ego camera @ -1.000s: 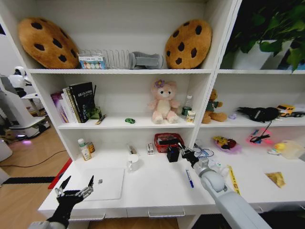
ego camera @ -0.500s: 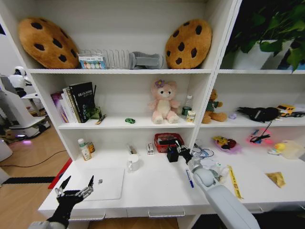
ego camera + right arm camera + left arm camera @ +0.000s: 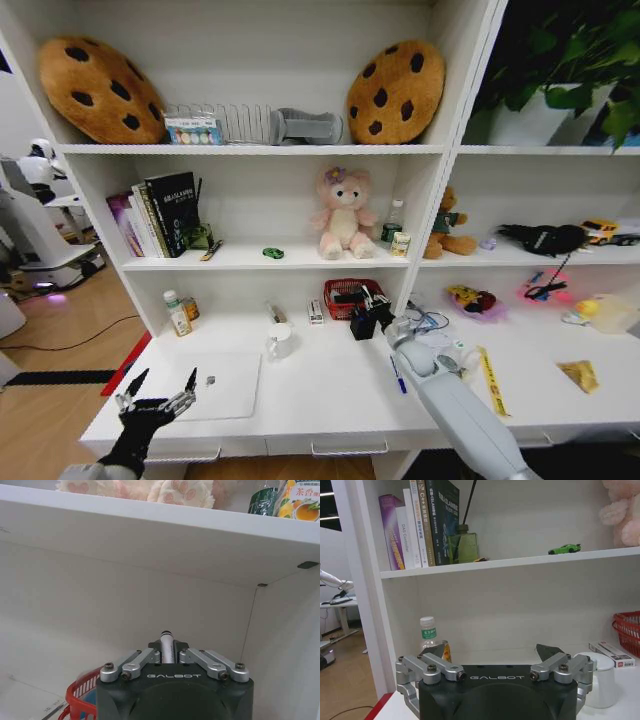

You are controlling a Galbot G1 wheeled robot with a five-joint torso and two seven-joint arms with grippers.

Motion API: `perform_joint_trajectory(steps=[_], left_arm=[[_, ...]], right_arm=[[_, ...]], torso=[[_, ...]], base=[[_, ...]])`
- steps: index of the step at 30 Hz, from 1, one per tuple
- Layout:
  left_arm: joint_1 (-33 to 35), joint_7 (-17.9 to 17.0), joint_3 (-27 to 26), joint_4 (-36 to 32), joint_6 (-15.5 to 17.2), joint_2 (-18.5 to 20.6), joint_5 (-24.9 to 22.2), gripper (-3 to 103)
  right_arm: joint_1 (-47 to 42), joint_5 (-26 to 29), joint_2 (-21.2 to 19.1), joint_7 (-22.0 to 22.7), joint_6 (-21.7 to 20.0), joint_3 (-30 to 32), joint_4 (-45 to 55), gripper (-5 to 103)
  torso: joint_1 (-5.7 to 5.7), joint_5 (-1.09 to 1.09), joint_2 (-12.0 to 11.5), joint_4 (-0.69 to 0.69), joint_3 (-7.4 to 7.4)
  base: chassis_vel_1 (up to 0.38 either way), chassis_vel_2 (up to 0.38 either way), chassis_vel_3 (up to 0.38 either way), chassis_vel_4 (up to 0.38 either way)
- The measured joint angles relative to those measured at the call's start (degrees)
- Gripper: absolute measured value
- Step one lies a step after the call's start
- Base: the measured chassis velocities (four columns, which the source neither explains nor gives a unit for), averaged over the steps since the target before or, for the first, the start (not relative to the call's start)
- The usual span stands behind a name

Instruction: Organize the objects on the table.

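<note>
Two grippers to reckon with, nearest first. Down at the front left corner of the long white desk with its smooth top and silver-handled drawers (image 3: pixel 330 405): left gripper (image 3: pixel 162 382), fingers spread wide and empty, parked just beside the slim silver-white laptop (image 3: pixel 222 385) lying flat and closed; best left idle there, clear of the work. Farther in, toward the middle right of the desk: slender blue pen (image 3: pixel 398 373) lying loose on the top, probably next for tidying, so keep the forearm from sweeping across it. Beyond that, a white ceramic mug (image 3: pixel 280 342) standing upright, well apart from the action. At the back of the desk: right gripper (image 3: pixel 372 306), clamped on a white pen with a dark tip (image 3: pixel 166 643), gripped between the pads with the tip poking out past them. Hovering close above the small black box-shaped holder (image 3: pixel 361 323) and the red wire basket (image 3: pixel 350 294); cannot tell which of the two lies directly below. For a clean drop, likely wise to centre over the chosen container first, lower slowly with the pen near upright, and part the fingers only once the lower end sits inside the rim. Mind the shelf board close overhead. Farthest off, on that shelf: tiny green toy car (image 3: pixel 273 253), resting alone.
</note>
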Motion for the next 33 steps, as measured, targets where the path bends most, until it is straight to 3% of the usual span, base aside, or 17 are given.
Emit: perform_joint_trajectory(steps=[10,33], left_arm=[[0.0,0.0,0.0,0.0,0.0,0.0,0.0,100],[0.0,0.0,0.0,0.0,0.0,0.0,0.0,100]], right_arm=[[4.1,-0.2,1.92,0.03,0.41,-1.35,-3.81,12],[3.22,-1.57,4.32,0.24,1.54,-0.64,-6.75,12]], torso=[[0.0,0.0,0.0,0.01,0.0],[0.0,0.0,0.0,0.0,0.0]], base=[[0.0,0.0,0.0,0.0],[0.0,0.0,0.0,0.0]])
